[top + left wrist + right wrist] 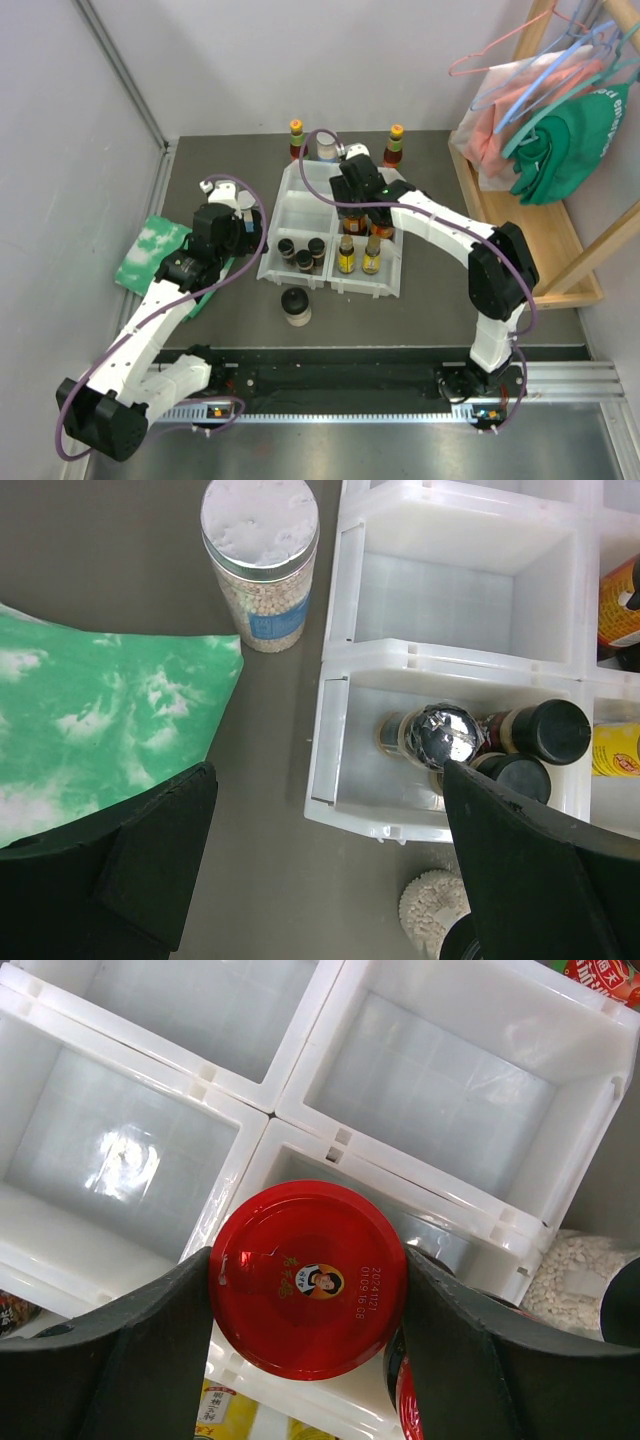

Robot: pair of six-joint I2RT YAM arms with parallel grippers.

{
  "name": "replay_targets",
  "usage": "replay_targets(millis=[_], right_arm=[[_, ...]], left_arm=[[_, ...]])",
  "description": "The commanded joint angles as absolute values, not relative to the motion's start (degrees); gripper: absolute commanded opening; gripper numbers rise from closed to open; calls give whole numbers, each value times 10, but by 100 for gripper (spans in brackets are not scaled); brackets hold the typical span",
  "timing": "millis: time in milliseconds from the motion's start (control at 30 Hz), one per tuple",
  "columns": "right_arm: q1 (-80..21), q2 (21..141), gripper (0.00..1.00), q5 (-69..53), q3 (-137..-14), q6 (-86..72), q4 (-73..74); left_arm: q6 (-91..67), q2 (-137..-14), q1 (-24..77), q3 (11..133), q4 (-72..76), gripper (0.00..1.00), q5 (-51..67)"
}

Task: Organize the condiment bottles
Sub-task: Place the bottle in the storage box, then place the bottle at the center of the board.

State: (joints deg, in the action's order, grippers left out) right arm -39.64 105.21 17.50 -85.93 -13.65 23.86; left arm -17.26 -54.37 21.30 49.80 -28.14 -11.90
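The right gripper [305, 1305] grips the red jar [300, 1260] by its sides, lid up, over a compartment of the tray [265, 1110]. The left gripper [320, 880] hangs wide open and empty at the tray's edge. Spice jars [445, 735] stand in the compartment beneath one finger, and a pale-lidded jar [260, 550] stands on the table beside the cloth [100, 710].

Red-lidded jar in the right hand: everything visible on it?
The top of the red-lidded jar shows: a round, glossy red lid with a small portrait logo and a printed code line. The lid faces the wrist camera, so it seems upright; part of its orange-labelled body shows below the gripper. The right hand clamps it, a dark finger pressed on each side. It is over dividers of the white tray; resting or hanging, I cannot tell.
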Motion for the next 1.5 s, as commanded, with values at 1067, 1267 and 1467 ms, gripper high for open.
replay_targets(millis=[1067,1267,1467], right_arm=[[-400,755,99,142,-750,-207,370],[-400,645,99,138,-669,-229,378],[-399,606,99,145,-657,-239,397]], left_arm=[[-272,-713,208,641,-308,99,-250],[-285,-815,193,702,-292,98,-219],[-306,-896,165,754,-330,96,-212]])
